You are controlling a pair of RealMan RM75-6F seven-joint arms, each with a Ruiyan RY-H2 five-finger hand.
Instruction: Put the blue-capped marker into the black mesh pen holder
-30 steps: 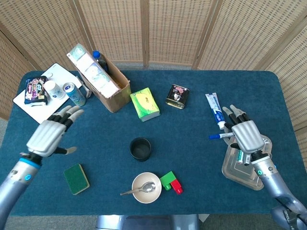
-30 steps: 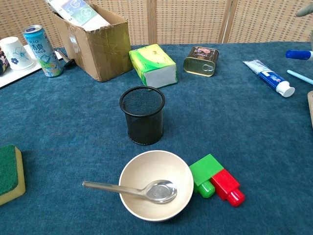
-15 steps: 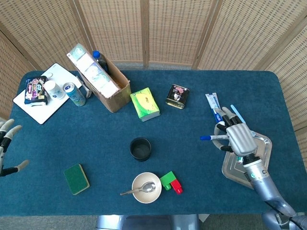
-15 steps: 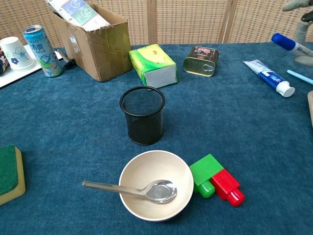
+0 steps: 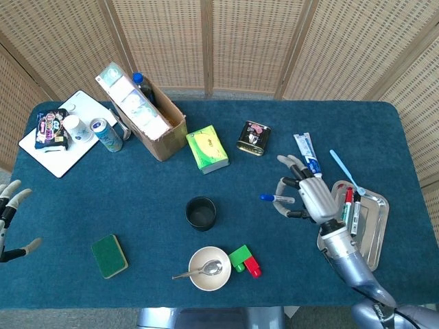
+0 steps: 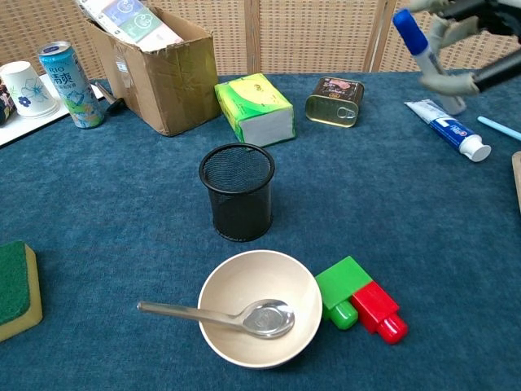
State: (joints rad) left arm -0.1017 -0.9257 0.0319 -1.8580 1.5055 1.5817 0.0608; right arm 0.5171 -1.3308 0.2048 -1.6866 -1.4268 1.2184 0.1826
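Left hand (image 5: 9, 212) at table's (image 5: 137, 199) far-left edge, fingers spread, empty. Holder (image 5: 201, 212) upright mid-table, well apart from marker (image 5: 276, 199). Marker pinched in right hand (image 5: 310, 199), lifted, cap leading leftward.

Risks, judged: thin pinch could let marker twist or slip in transit; low approach could clip rim and tip the light holder.

Head view alone showed left hand and gap to holder; chest view alone showed marker's tilt (image 6: 417, 41) and mesh interior (image 6: 237, 191).

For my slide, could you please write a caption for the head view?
Right hand holds the blue-capped marker above the table, right of the black mesh pen holder.
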